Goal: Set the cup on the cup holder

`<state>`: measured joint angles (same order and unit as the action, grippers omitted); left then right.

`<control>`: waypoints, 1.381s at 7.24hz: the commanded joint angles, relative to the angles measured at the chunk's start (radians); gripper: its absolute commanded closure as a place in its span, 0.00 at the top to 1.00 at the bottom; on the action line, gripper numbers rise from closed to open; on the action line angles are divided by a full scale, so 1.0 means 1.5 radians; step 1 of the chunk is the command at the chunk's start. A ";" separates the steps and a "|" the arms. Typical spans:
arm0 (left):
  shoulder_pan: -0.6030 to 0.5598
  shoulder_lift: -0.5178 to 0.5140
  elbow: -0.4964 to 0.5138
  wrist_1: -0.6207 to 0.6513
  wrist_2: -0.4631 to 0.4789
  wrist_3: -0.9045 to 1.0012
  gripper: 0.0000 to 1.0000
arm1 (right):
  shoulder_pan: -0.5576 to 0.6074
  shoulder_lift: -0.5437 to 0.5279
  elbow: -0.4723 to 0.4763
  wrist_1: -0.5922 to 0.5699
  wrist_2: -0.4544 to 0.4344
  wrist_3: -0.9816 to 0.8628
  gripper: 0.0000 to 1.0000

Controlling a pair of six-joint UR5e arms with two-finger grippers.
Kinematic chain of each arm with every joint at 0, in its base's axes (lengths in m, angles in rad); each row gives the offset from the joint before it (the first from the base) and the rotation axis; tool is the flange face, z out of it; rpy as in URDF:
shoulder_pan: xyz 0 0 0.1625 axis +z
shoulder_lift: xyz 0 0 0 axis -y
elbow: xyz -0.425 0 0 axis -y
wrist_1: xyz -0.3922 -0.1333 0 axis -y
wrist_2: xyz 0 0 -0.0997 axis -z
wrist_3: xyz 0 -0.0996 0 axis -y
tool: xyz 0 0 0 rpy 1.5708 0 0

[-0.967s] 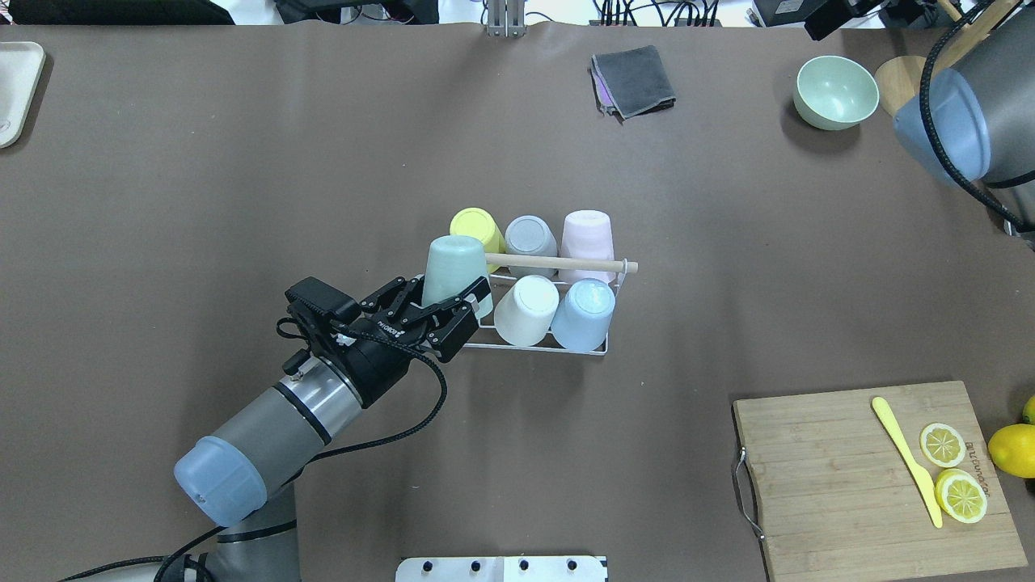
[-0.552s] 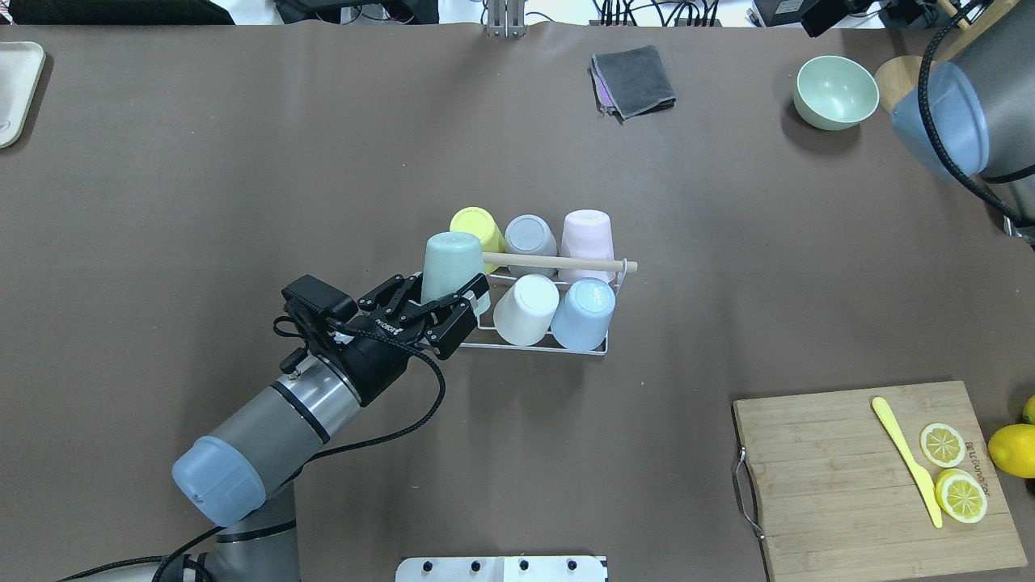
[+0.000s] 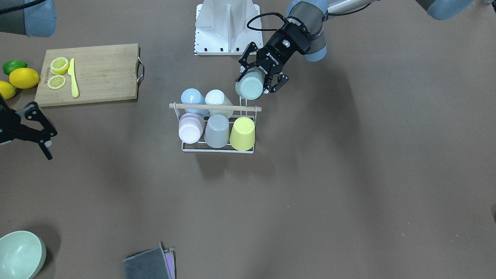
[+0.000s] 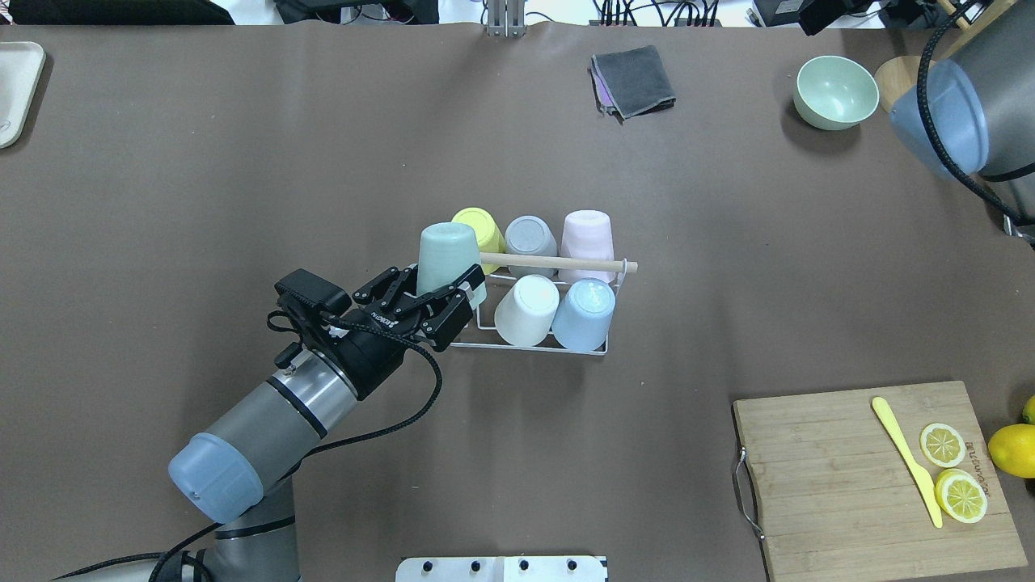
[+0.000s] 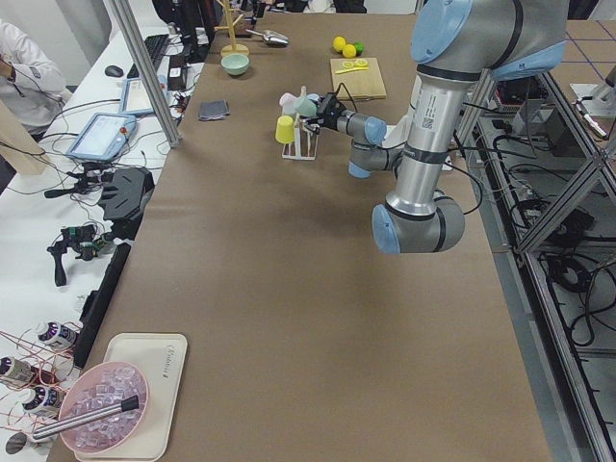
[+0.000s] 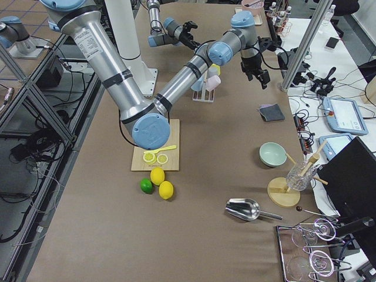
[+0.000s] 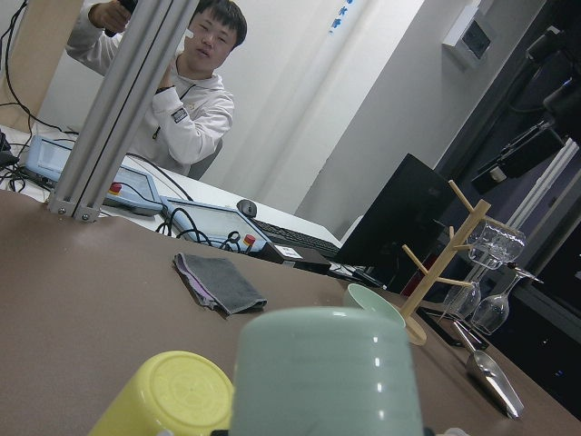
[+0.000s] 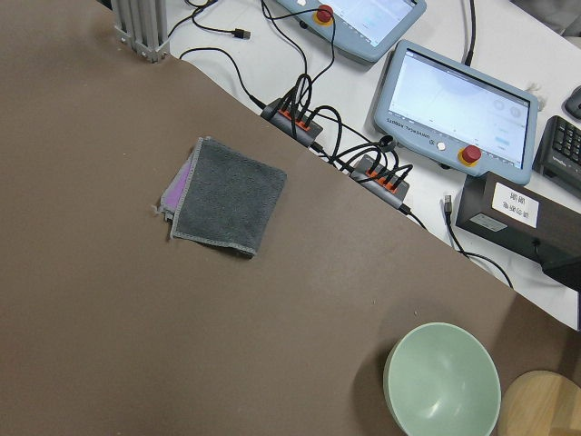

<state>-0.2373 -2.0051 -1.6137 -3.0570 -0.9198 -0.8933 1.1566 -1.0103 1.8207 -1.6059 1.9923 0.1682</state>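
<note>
Inverted mint cup (image 4: 447,257) clamped in left jaws, at cup holder (image 4: 558,263) end; right jaws spread, empty.

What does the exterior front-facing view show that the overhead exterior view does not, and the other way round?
Only the front-facing view shows the right gripper, open at the picture's left edge, and a lime beside the lemons. Only the overhead view shows a pale tray at its upper left edge. Both show the left gripper shut on the mint cup by one end of the cup holder, which carries five cups, and also the cutting board, the green bowl and the grey cloth.
</note>
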 commanded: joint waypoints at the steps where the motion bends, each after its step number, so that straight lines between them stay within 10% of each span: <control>1: -0.003 0.000 0.002 0.002 0.021 0.002 0.41 | 0.009 0.000 0.001 -0.043 0.009 -0.001 1.00; 10: 0.004 -0.014 0.018 0.018 0.021 -0.003 0.41 | 0.109 -0.131 0.010 -0.051 0.060 -0.083 1.00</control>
<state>-0.2337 -2.0234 -1.5896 -3.0297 -0.8882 -0.8978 1.2938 -1.1950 1.8354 -1.6888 2.0796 0.0676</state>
